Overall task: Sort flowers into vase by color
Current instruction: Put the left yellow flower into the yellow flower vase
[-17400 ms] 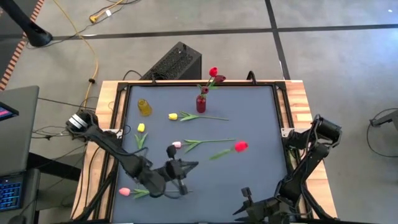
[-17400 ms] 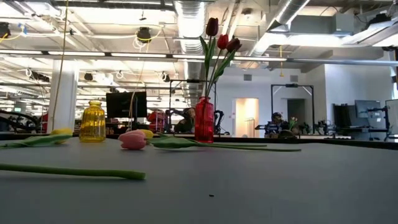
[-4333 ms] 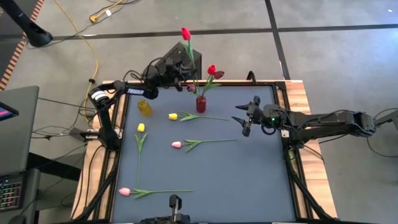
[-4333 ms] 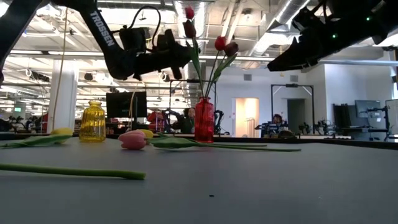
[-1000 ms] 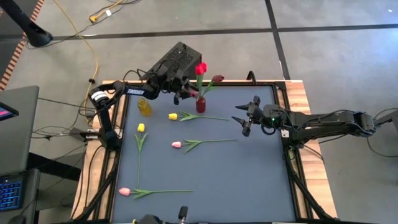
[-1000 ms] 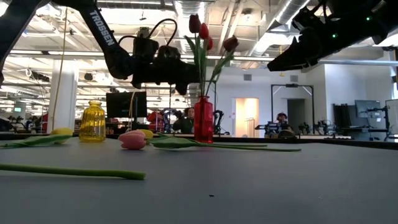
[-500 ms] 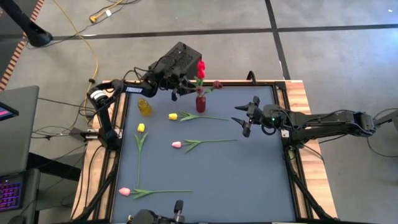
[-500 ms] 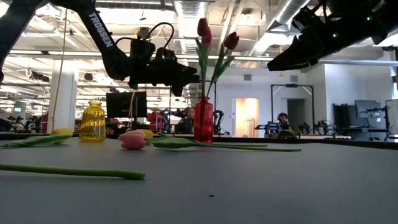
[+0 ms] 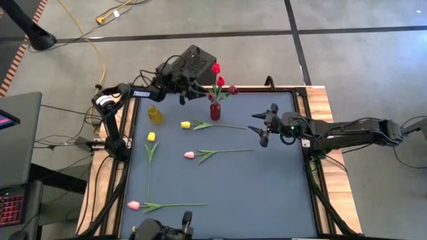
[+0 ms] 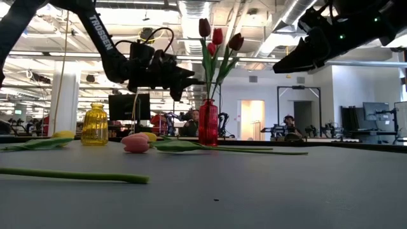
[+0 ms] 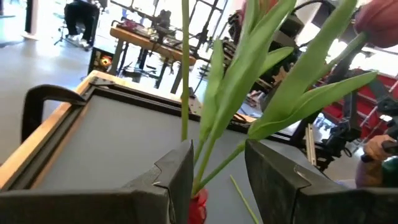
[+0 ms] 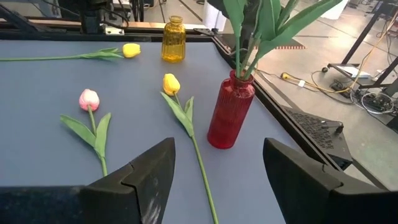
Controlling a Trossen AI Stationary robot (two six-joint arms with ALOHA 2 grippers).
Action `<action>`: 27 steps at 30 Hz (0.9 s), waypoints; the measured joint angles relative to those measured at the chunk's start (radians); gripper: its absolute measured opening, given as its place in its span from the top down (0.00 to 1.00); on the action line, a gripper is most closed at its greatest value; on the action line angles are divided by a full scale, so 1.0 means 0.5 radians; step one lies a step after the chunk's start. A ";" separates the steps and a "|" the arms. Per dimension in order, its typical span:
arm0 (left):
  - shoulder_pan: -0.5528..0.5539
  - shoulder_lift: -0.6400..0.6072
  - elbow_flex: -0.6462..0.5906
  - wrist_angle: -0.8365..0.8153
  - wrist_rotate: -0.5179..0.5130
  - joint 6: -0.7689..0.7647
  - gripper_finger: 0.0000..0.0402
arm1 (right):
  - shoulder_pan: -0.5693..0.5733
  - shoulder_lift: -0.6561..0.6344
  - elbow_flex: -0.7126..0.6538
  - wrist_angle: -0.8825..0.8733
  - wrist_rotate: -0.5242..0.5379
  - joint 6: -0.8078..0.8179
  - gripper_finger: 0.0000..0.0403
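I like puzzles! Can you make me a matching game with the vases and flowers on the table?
Things:
1. red ribbed glass vase
2. yellow glass vase
3. pink tulip at the table's near edge
4. right tool

States:
A. lying flat on the table
B. empty
C. holds red tulips
D. open, holding nothing

Pairs: 1-C, 2-B, 3-A, 4-D

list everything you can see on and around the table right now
red vase: one, red, far edge of the table near the middle, holding the red and maroon tulips
yellow vase: one, yellow, far left, no flowers in it
yellow tulips: two, lying near the vases
pink tulips: two, lying mid-table and near left
table: one, dark grey top
black box: one, floor behind the table
left end effector: open, beside the stems above the red vase
right end effector: open, over the table's right side
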 joint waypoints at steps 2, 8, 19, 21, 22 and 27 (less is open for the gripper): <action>0.018 0.000 0.007 -0.023 0.001 0.001 0.67 | 0.000 0.014 0.001 -0.002 0.000 0.000 0.33; 0.050 -0.027 0.086 -0.278 0.018 0.084 0.67 | 0.005 0.079 0.001 0.035 -0.030 0.001 0.33; -0.034 -0.550 0.209 -1.964 -0.998 1.224 0.67 | 0.003 0.204 0.001 0.147 -0.104 -0.032 0.33; -0.089 -0.630 0.209 -2.138 -1.071 1.275 0.67 | 0.003 0.238 0.000 0.196 -0.105 -0.052 0.33; -0.118 -0.665 0.203 -2.197 -1.092 1.281 0.67 | 0.004 0.251 0.000 0.212 -0.107 -0.063 0.33; -0.334 -0.791 0.159 -2.450 -1.302 1.260 0.67 | 0.008 0.281 0.000 0.259 -0.186 -0.046 0.33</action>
